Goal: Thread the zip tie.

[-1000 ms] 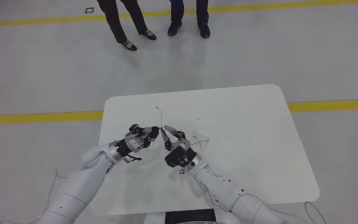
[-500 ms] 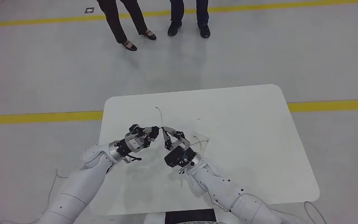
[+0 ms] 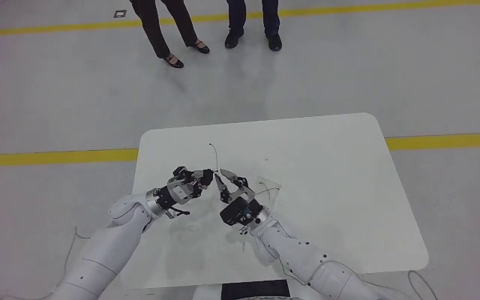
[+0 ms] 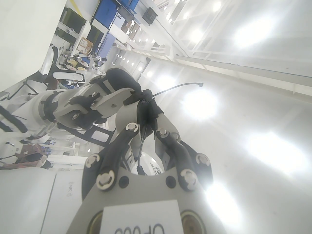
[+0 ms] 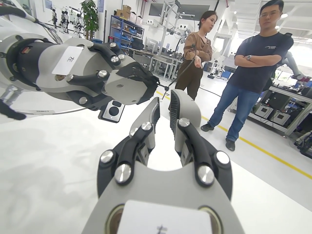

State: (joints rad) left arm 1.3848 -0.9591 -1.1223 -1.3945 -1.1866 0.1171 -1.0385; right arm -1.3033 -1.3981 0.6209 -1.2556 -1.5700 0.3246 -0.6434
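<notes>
My left tool [image 3: 203, 178] grips the zip tie [image 3: 216, 159], which pokes toward 12 o'clock, and my right tool [image 3: 226, 182], narrowly parted and empty at its 3 o'clock, could close on air or knock the thin tie aside.

white tbl [image 3: 337, 187] | thin clear item [image 3: 268, 187] on it, unclear what

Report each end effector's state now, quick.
Left end effector: closed, holding the zip tie.
Right end effector: open, holding nothing.
</notes>
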